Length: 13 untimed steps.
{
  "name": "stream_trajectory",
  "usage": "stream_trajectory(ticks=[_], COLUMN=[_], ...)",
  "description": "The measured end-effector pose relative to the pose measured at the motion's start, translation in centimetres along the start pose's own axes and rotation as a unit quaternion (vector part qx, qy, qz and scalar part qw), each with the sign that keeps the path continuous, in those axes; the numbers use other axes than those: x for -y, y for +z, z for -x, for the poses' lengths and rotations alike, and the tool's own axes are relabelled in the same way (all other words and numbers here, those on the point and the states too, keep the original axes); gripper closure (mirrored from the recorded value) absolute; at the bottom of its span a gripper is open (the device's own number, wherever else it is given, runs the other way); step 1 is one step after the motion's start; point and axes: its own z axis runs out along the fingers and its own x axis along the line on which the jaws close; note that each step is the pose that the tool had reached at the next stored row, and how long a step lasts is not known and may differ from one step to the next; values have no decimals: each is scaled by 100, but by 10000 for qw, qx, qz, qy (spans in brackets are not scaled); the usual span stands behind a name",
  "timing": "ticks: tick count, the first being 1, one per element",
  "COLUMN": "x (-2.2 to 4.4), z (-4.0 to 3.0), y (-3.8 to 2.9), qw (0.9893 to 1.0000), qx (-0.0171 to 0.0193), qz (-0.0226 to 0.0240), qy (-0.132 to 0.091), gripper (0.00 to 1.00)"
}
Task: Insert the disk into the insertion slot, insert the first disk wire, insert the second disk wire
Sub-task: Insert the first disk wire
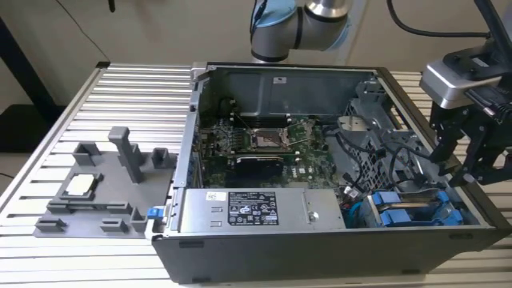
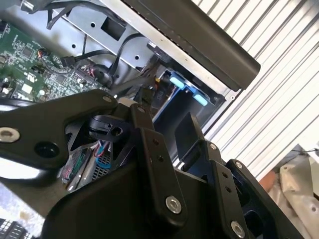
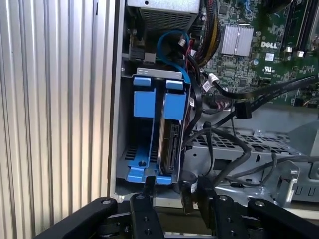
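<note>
In the corner of the computer case [image 1: 192, 120] at the exterior view's right, beside the power supply [image 1: 248, 210], the disk [image 3: 172, 149] stands on edge inside the insertion slot [image 3: 127, 149] of the perforated drive cage. Its blue bracket [image 3: 143, 97] shows at the bay's open side. A blue cable [image 3: 169, 42] arcs above the bracket; whether it is plugged into the disk cannot be told. A black plug [image 3: 243, 110] on a black cable lies over the grey metalwork, apart from the disk. The gripper [image 1: 454, 169] hovers over the case's edge just beside the slot; in the first wrist view its jaws are parted, with nothing seen between them. The motherboard [image 1: 264, 144] fills the case's middle. The case rests on the slatted tabletop [image 1: 136, 90], with a grey fixture [image 1: 96, 186] near the tabletop's edge at the exterior view's left.
</note>
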Motion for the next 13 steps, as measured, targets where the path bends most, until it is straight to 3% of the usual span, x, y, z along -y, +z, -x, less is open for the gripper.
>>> stream_trajectory(ticks=[5,13], x=[66,79], z=[0,62], y=[16,28], qw=[10000,10000], qx=[18,26], qz=[0,-1], qy=[-62,-65], gripper=[53,53])
